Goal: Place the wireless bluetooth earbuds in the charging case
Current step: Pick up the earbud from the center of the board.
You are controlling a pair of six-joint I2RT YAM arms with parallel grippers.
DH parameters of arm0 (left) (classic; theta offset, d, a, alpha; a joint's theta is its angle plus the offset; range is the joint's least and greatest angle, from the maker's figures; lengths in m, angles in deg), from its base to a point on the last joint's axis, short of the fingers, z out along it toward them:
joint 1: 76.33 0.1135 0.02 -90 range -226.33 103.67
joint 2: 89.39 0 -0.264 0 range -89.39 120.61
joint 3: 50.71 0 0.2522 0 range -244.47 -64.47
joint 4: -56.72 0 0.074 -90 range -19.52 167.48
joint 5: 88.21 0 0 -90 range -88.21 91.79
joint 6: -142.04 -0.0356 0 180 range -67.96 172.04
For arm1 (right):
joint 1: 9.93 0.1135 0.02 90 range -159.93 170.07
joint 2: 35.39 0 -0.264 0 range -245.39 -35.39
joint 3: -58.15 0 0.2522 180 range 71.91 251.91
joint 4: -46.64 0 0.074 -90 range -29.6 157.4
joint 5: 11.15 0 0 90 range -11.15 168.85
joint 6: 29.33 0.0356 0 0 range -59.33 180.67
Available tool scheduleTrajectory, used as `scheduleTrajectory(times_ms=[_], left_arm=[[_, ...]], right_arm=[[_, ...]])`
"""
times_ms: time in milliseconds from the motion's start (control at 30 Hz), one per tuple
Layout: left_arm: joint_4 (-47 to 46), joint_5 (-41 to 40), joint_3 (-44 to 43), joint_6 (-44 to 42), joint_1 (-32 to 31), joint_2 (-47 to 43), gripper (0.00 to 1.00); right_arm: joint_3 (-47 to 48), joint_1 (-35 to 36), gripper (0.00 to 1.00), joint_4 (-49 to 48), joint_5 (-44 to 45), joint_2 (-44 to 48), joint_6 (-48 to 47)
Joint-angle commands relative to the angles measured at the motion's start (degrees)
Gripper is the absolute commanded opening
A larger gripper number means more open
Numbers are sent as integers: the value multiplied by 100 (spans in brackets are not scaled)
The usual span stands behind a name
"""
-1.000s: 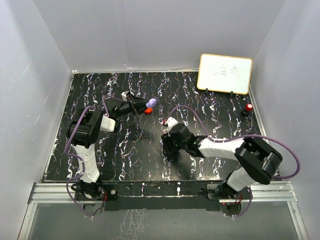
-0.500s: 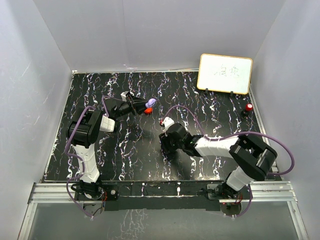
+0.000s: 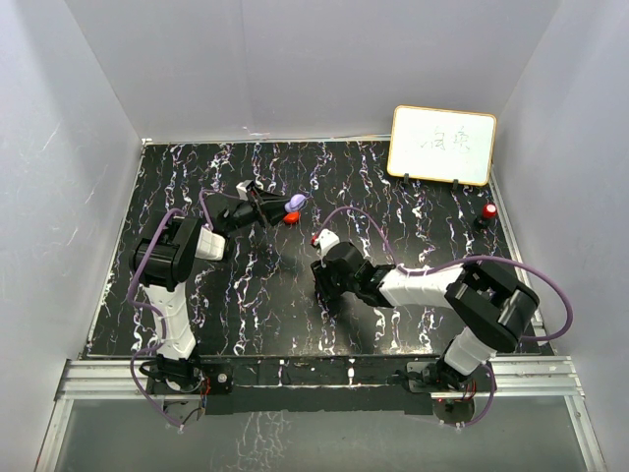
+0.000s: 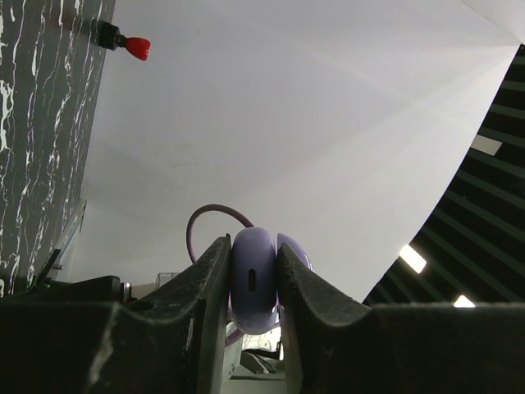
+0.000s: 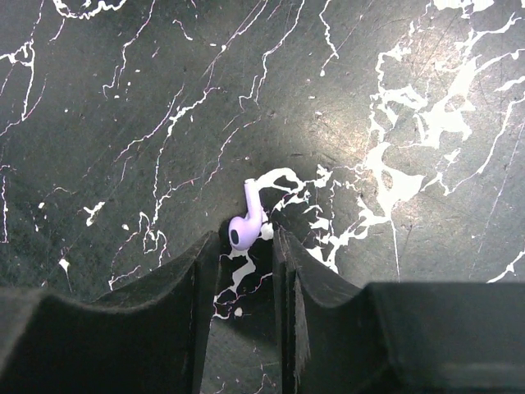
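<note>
From above, the left gripper reaches to the far middle of the worktop and holds a purple case at its tip. A small red piece shows just beside the case, on its near side. The right gripper points down at the worktop's middle, well apart from the left one. The earbud is too small to find from here. A whiteboard stands at the far right corner, with a red-capped post near the right edge.

At the left wrist, the left gripper is clamped tight on the case, which stands on edge between the jaws.

At the right wrist, the right gripper stands over the worktop with its jaws a narrow gap apart. The purple earbud lies on the worktop right at the mouth of that gap. Its head is between the tips, closer to the left finger, and its stem points away from the jaws. I cannot tell whether either finger touches it.
</note>
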Motion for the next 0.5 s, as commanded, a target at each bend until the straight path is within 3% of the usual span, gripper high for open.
scheduleTrajectory(times_ms=[0, 467], left_arm=[[-1983, 119, 44, 734, 41, -190, 0], [-1983, 127, 69, 734, 70, -219, 0]], right_arm=[[204, 46, 30, -173, 92, -78, -76], [200, 52, 15, -154, 152, -72, -63]])
